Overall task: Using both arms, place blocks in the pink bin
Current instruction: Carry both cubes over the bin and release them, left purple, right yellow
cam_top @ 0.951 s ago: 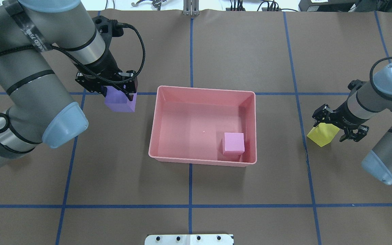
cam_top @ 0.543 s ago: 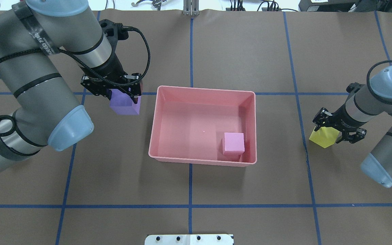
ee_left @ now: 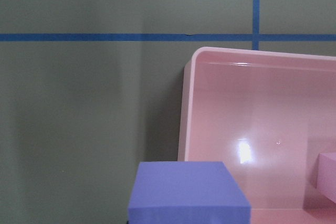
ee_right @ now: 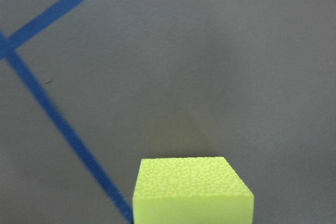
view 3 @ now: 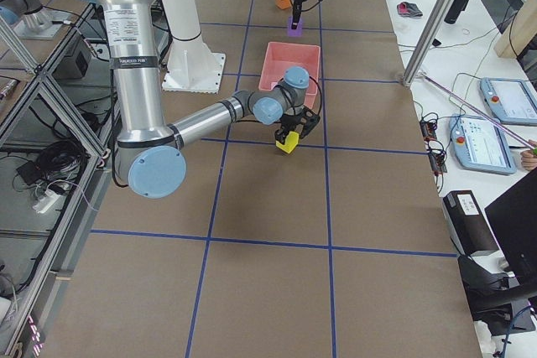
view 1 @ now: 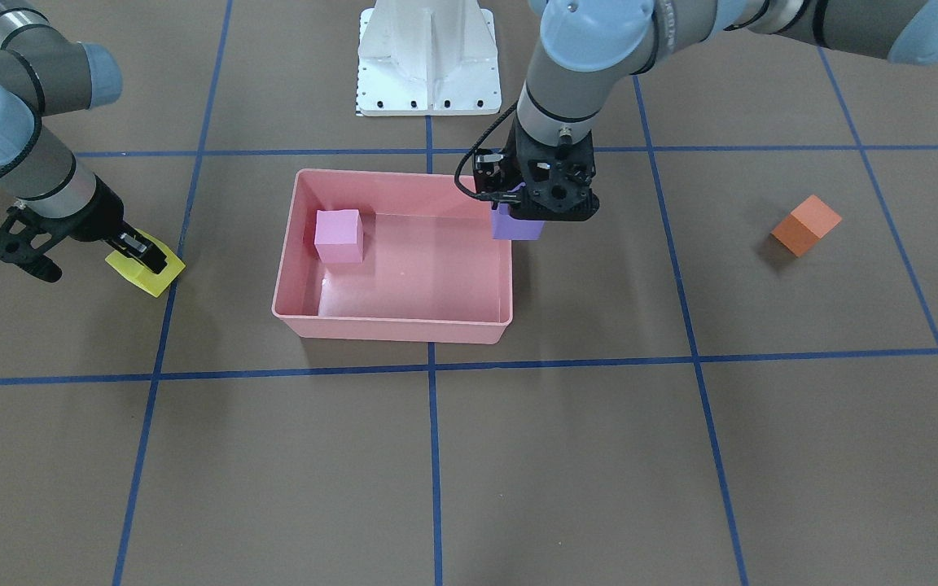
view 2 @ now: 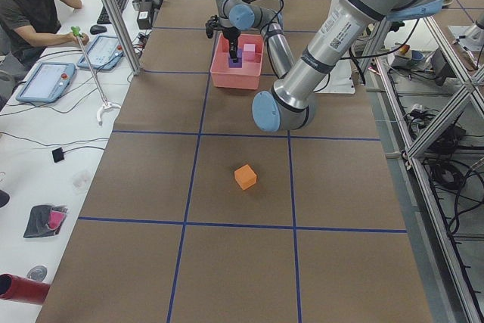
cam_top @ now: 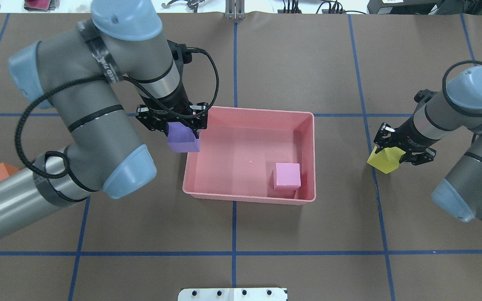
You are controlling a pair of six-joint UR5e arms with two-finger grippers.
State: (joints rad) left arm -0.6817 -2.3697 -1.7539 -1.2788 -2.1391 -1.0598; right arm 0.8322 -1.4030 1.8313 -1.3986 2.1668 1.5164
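The left gripper (cam_top: pixel 181 130) has its jaws pinched on the top of the purple block (cam_top: pixel 183 143), one finger on each side. The block hangs upright, its sides nearly square with the bin's walls. It sits over the upper left corner of the pink bin (cam_top: pixel 249 110) in the overhead view, straddling the left rim, part over the bin and part over the table. The wrist view shows the same rim running up the frame just above the block.

The right gripper (cam_top: pixel 398 149), at the right of the overhead view, has its jaws clamped on the yellow block (cam_top: pixel 384 162). That block is tilted, with one corner pointing toward the lower left of the frame. It is well apart from the bin, beside a blue tape line (cam_top: pixel 370 138); whether it touches the table I cannot tell.

The bin lies with its long axis left to right in the overhead view. The light pink block (cam_top: pixel 287 175) sits flat in the bin's lower right corner. The orange block (view 1: pixel 805 225) rests on the brown table (cam_top: pixel 308 230), at the right of the front view, well apart from everything else.
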